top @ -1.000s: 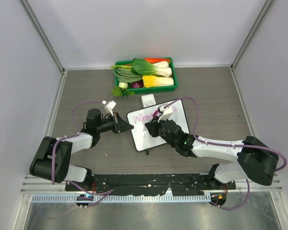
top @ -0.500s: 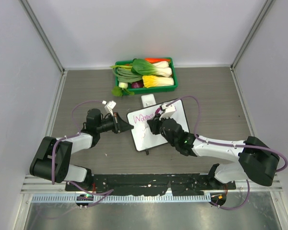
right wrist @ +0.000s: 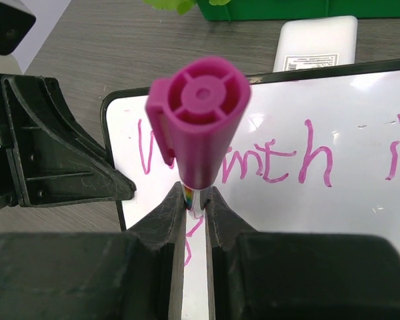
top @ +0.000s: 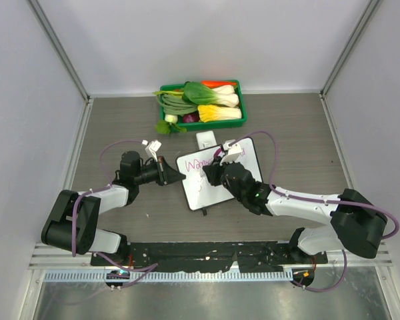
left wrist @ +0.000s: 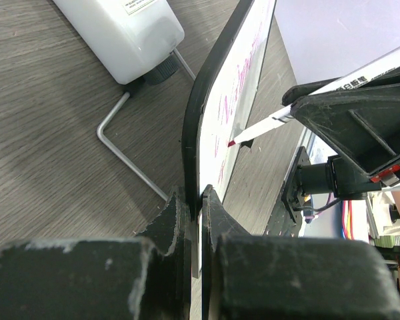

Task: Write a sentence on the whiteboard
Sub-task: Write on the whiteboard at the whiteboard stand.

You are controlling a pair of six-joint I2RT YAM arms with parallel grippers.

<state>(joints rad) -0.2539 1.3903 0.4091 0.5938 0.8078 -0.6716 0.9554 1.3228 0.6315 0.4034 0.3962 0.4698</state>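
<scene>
My left gripper (left wrist: 193, 200) clamps the 9 o'clock edge of the whiteboard (top: 199, 190) at mid-bench (top: 120, 127), and my right gripper (right wrist: 195, 200), closed on the marker (right wrist: 199, 120), sits just below the start of the sentence (right wrist: 280, 163), so I judge the free board runs toward 3 o'clock.

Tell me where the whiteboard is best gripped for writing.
Likely the thin rim of its left edge, from the left: the whiteboard is flat and thin, so the left end effector pinches both faces there, clear of the sentence and marker.

White arm segments (top: 300, 205), black joints (top: 357, 225), looping purple cables (top: 118, 142)
</scene>
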